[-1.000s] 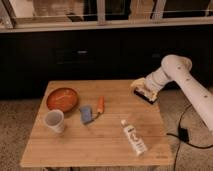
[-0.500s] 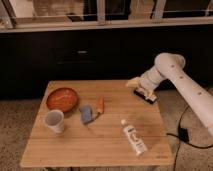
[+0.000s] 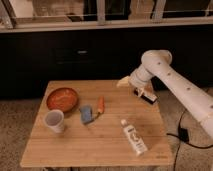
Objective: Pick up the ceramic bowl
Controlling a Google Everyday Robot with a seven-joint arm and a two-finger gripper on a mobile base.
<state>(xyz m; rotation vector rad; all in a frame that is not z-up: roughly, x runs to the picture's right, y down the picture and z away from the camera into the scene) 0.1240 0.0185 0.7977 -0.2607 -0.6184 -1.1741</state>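
The ceramic bowl (image 3: 63, 98) is round, shallow and orange-red with a paler speckled inside. It sits on the wooden table (image 3: 100, 145) near the back left corner. A small white cup (image 3: 54, 120) stands just in front of it. My gripper (image 3: 134, 87) is on the white arm (image 3: 175, 85), over the table's back right part, far to the right of the bowl and holding nothing that I can see.
A blue sponge (image 3: 86, 113) and an orange carrot-like item (image 3: 100, 105) lie mid-table. A white tube (image 3: 133, 136) lies at the front right. A dark cabinet (image 3: 75, 50) stands behind the table. A black cable (image 3: 182, 132) runs on the floor at the right.
The arm has swung left, carrying the gripper a short way over the table's back right part. The objects on the table have not moved.
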